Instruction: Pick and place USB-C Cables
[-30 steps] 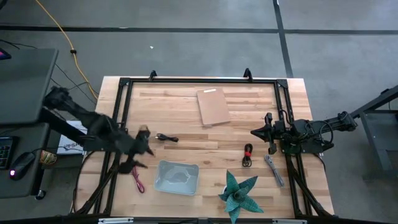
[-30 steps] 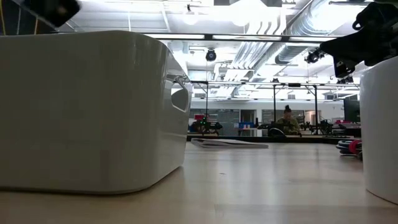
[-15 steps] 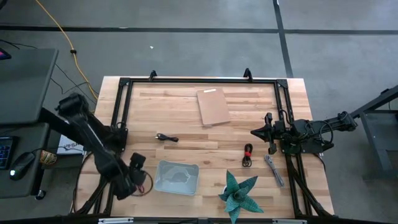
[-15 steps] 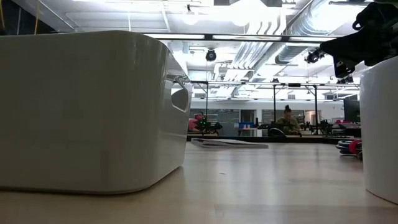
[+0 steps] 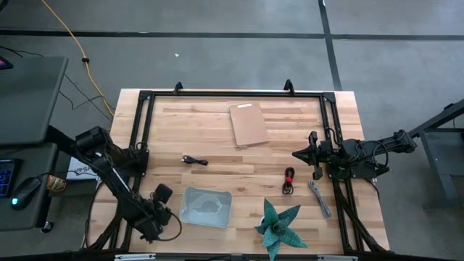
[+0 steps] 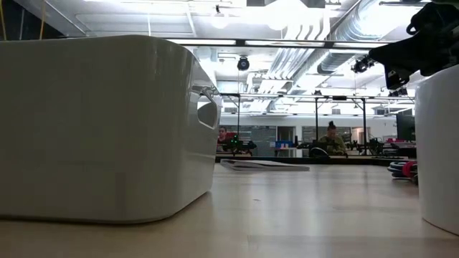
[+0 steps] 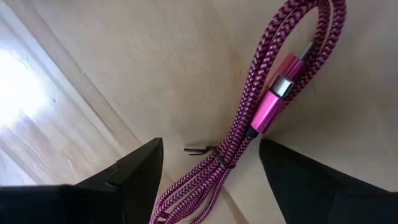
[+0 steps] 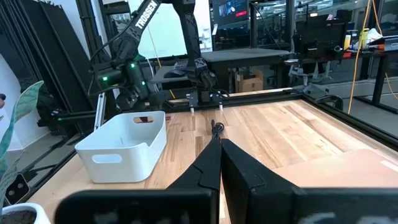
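In the left wrist view the red braided cable [image 7: 261, 118] lies coiled on the wood. My left gripper [image 7: 211, 143] is open just above it, one finger on either side of the bundle, apart from it. Seen from above, that gripper [image 5: 163, 209] sits at the near left, beside the white bin [image 5: 206, 206], and covers the red cable. The black cable [image 5: 194, 161], black-and-red cable [image 5: 288, 181] and grey cable [image 5: 320, 197] lie loose on the table. My right gripper [image 5: 296, 154] is shut and waits at the right side.
A brown board [image 5: 249, 123] lies toward the far edge, and a teal potted plant [image 5: 279, 225] stands near the near edge. A black frame rail [image 5: 141, 130] runs around the table. Bare wood lies between the bin and the board. The bin [image 6: 107, 129] fills the low view's left.
My left arm has swung from beside the black cable toward the table's near edge and come down over the red cable beside the bin. The cables, the bin and the right arm have stayed where they were.
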`<act>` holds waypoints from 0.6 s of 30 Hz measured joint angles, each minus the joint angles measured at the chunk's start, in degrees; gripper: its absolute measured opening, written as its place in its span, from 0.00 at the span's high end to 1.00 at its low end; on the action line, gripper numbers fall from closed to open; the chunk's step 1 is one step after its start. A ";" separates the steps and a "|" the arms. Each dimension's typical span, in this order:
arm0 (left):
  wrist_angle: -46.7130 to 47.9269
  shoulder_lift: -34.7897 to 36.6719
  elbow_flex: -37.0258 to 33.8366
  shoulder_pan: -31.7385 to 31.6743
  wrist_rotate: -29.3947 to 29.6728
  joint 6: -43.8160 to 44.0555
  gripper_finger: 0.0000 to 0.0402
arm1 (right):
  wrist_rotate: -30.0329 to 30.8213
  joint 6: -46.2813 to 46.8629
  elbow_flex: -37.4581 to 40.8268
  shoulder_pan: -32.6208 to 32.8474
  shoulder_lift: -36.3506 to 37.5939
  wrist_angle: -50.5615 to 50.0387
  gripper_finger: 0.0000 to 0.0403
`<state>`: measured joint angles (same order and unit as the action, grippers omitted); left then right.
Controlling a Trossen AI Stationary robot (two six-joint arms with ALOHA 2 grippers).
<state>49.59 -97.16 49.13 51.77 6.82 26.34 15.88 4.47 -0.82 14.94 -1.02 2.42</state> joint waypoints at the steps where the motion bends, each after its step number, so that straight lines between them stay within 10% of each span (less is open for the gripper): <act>1: -0.25 0.26 -0.13 -0.12 0.00 -0.12 0.37 | 0.01 0.02 -0.01 -0.01 -0.01 0.00 1.00; 18: -1.82 2.73 -0.68 -6.09 -6.18 -7.03 0.97 | 0.00 0.02 0.00 0.00 -0.02 0.00 1.00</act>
<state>47.77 -94.42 48.45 45.68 0.64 19.31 15.88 4.49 -0.82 14.94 -1.04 2.42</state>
